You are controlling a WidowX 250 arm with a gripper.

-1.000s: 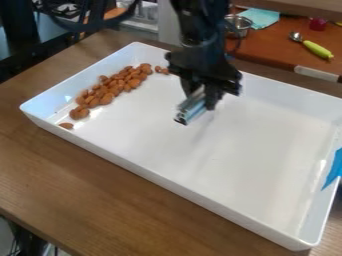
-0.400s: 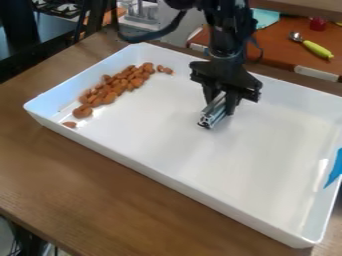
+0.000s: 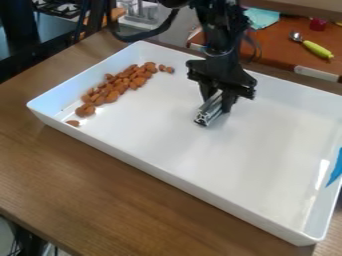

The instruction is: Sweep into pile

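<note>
- White smooth rectangular tray (image 3: 167, 172), raised walls, on grained wood.
- Black gripper (image 3: 219, 101), above the tray's middle, jaws clamped on a grooved metal bar (image 3: 208, 113).
- Brown oval almonds (image 3: 119, 85), banded along the tray's left-hand end in the view.

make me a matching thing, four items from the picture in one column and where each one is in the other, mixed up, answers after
1. almonds
2. metal bar
3. blue patch
4. green-handled utensil

A. on the orange-brown counter behind the tray
B. held in the gripper
C. gathered toward the tray's left end, as the camera sees it
D. at the tray's right-hand side, as the camera sees it

Pairs: 1-C, 2-B, 3-D, 4-A
</note>
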